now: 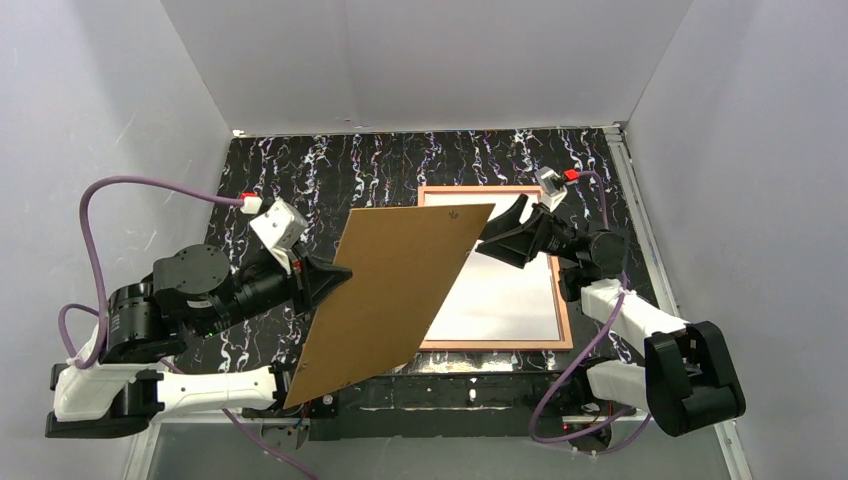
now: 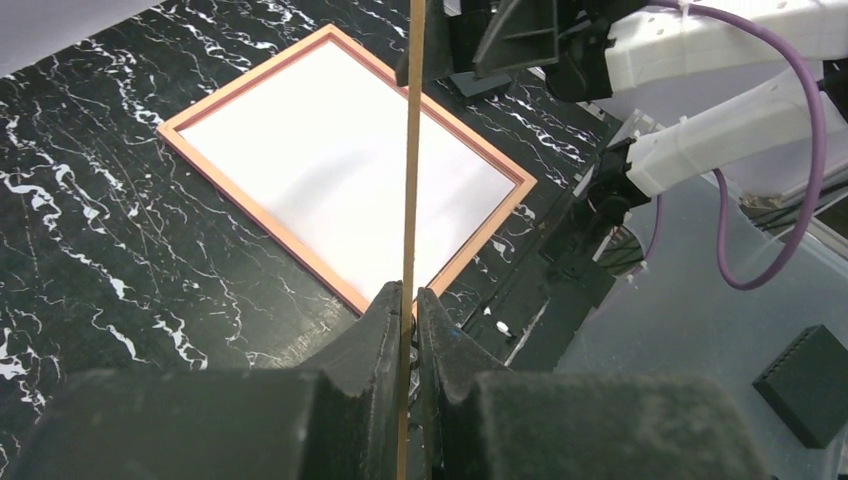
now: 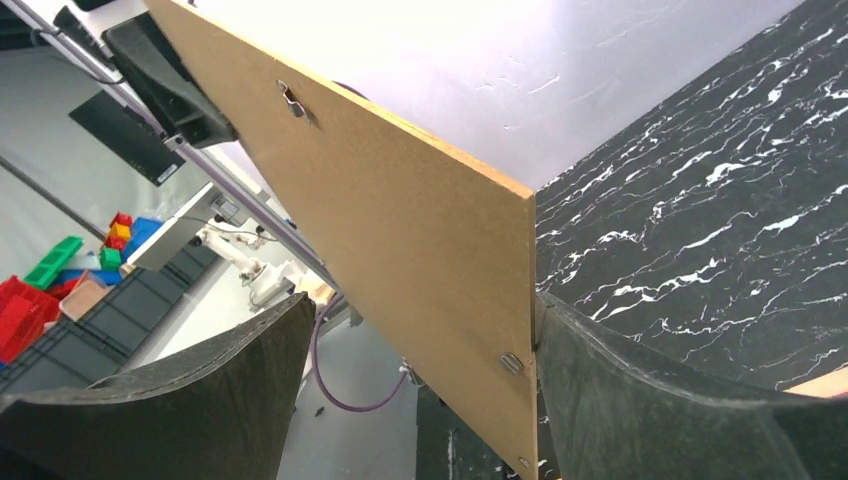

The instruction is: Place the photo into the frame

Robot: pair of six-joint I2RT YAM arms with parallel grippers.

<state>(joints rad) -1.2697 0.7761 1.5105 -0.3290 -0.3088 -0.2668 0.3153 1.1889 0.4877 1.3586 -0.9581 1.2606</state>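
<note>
My left gripper (image 1: 338,277) is shut on the left edge of the plain brown backing board (image 1: 400,290) and holds it tilted in the air over the table. In the left wrist view the board (image 2: 410,150) shows edge-on between the closed jaws (image 2: 408,312). My right gripper (image 1: 503,225) is open at the board's upper right corner. In the right wrist view the board (image 3: 400,200) runs between the wide jaws, its edge against one finger (image 3: 640,380). The frame (image 1: 500,346) lies flat, copper-orange side up (image 2: 250,210), with a white surface (image 2: 340,150) inside. The photo's printed side is not visible.
The black marbled table top (image 1: 380,165) is ringed by white walls. The board covers the frame's left part in the top view. The arm bases and purple cables (image 1: 560,385) sit at the near edge.
</note>
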